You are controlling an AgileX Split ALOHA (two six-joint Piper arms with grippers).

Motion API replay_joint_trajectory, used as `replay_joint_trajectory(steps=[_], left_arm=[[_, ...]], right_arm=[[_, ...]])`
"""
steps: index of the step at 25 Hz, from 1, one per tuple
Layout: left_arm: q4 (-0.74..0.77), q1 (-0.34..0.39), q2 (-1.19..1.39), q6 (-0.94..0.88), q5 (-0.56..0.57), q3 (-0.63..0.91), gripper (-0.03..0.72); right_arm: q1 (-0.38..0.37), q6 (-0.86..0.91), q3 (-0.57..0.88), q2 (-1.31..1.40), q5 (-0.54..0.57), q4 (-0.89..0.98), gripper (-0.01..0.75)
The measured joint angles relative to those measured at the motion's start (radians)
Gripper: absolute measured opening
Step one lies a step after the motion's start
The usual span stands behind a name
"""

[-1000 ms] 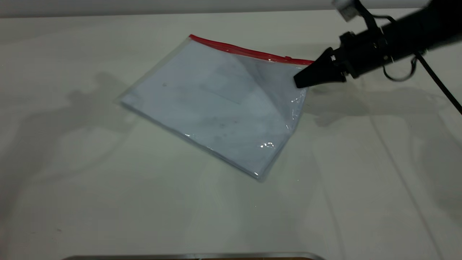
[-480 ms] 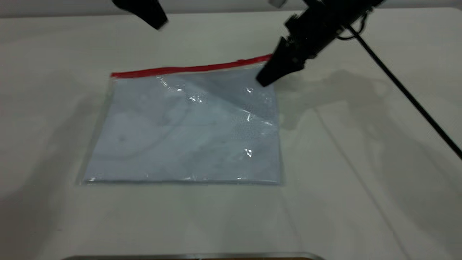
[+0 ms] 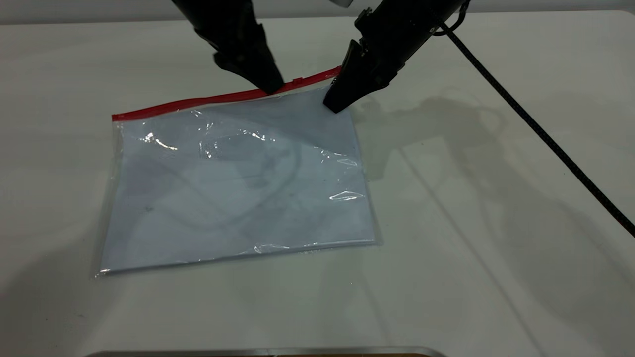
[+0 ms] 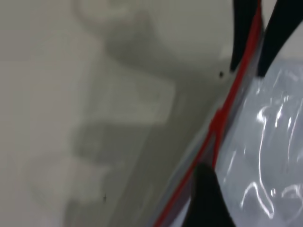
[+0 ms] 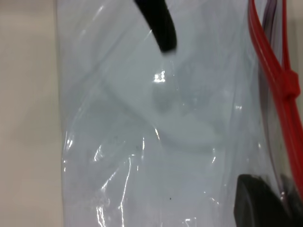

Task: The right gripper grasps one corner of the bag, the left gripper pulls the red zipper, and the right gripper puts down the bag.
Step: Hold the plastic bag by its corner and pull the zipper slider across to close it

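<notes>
The clear bag [image 3: 238,188] with white sheets lies flat on the table. Its red zipper [image 3: 198,101] runs along the far edge, with the slider tab [image 3: 297,80] near the right end. My right gripper [image 3: 336,103] is shut on the far right corner, which is slightly raised. In the right wrist view one finger [image 5: 255,198] sits on the plastic beside the zipper [image 5: 270,71]. My left gripper [image 3: 272,89] comes down from the far side, open. Its tip hangs above the zipper just left of the tab, and one finger [image 4: 204,198] hovers by the red strip [image 4: 236,90].
The white table [image 3: 496,248] stretches bare around the bag on all sides. A black cable [image 3: 545,144] trails from the right arm across the table's right part. A metal rim [image 3: 268,351] shows at the near edge.
The right gripper has dragged the bag leftward by its corner, turning it so the zipper lies along the far side. The left gripper has come down from the far edge to above the zipper.
</notes>
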Motion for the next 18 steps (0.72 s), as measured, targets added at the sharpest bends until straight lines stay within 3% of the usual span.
replay_joint_trajectory(steps=[11,18], left_arm=[[-0.176,-0.002,0.051,0.163,-0.059,0.0,0.565],[-0.203,-0.002,0.064,0.186,-0.075,0.0,0.565]], right_arm=[[0.004,-0.001,0.0,0.0,-0.003,-0.007,0.032],[0.005,-0.003,0.0,0.0,-0.005,-0.007,0.032]])
